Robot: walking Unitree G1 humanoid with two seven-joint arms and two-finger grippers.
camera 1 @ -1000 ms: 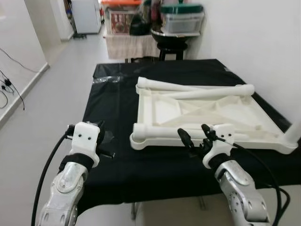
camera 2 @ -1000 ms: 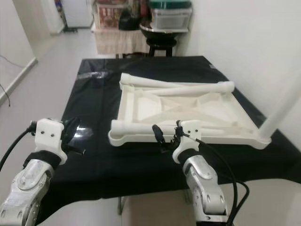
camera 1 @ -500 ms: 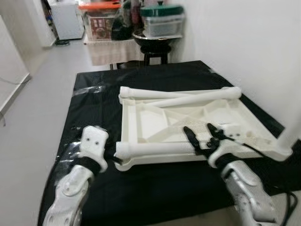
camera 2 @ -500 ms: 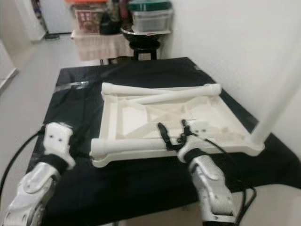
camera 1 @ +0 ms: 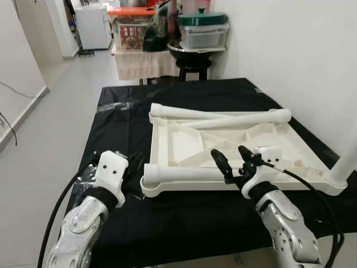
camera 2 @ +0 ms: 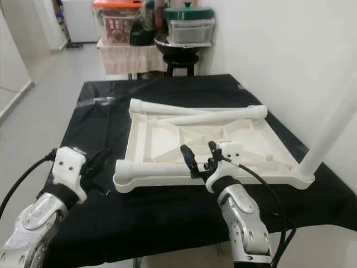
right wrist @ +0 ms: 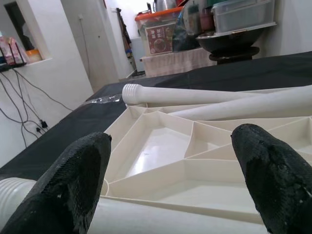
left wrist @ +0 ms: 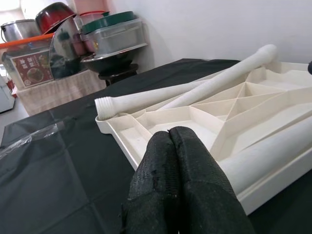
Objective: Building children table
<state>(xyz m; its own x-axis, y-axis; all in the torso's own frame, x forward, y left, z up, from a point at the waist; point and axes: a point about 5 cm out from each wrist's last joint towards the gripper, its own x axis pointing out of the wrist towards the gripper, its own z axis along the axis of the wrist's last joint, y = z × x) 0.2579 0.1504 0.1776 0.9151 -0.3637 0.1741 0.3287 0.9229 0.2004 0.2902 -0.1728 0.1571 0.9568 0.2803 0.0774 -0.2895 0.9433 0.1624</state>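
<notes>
From the head, left eye view: a white tabletop point(camera 1: 234, 142) lies upside down on a black cloth point(camera 1: 111, 123) covering a table. Three white legs lie loose on it: one leg point(camera 1: 184, 173) along the near edge, two more point(camera 1: 223, 116) crossing at the far edge. A fourth leg point(camera 1: 346, 162) stands upright at the near right corner. The right gripper point(camera 1: 231, 163) hovers just over the near leg, fingers spread apart. The left gripper point(camera 1: 134, 170) sits at the tabletop's near left corner, close to the end of that leg.

The right eye view has the same layout; beyond the table stands a stool point(camera 2: 178, 53) carrying a plastic box with a green lid point(camera 2: 187, 25).

Left wrist view: the left gripper's fingers point(left wrist: 180, 185) are pressed together, holding nothing, pointed across the tabletop's ribbed underside.

Right wrist view: the right fingers point(right wrist: 265, 165) stand wide apart, the near leg just below them, the ribbed underside and the two far legs beyond.
</notes>
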